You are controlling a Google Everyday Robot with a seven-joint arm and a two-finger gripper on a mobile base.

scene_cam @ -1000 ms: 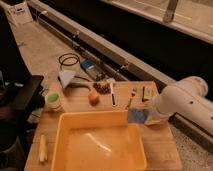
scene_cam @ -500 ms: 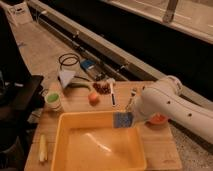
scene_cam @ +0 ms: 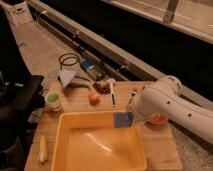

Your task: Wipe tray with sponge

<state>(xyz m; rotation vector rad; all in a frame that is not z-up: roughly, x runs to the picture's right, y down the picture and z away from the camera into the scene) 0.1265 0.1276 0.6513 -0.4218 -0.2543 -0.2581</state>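
Hanging at the end of the white arm, the gripper was clamped on the sponge — the blue pad stuck out from its tip toward the left, gripped at its right side. The sponge was toward the far wall of the tray, near the back right corner; whether it touched the plastic I could not tell. The tray lay on a wooden table. Behind the arm a red-orange bowl peeked out — mostly hidden. Beyond the tray stood a green cup at the left, a small orange round thing near the middle, and a white utensil just beside it. A pale yellow stick-like thing lay on the table left of the tray.
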